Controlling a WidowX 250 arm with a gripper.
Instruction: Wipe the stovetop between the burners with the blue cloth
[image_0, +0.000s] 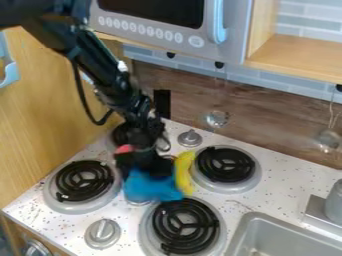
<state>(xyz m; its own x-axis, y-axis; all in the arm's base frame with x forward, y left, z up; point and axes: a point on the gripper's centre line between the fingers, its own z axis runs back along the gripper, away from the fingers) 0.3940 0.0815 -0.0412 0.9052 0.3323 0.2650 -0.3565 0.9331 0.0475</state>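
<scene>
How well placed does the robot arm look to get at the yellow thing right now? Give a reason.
Probably yes: the end effector hangs just beside the yellow thing, whose upper part looks uncovered, though the blue thing crowding it may get in the way.

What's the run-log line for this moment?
gripper: above stovetop, at blue item | grasp: unclear | yellow item: between blue item and rightmost burner | sink: lower right
</scene>
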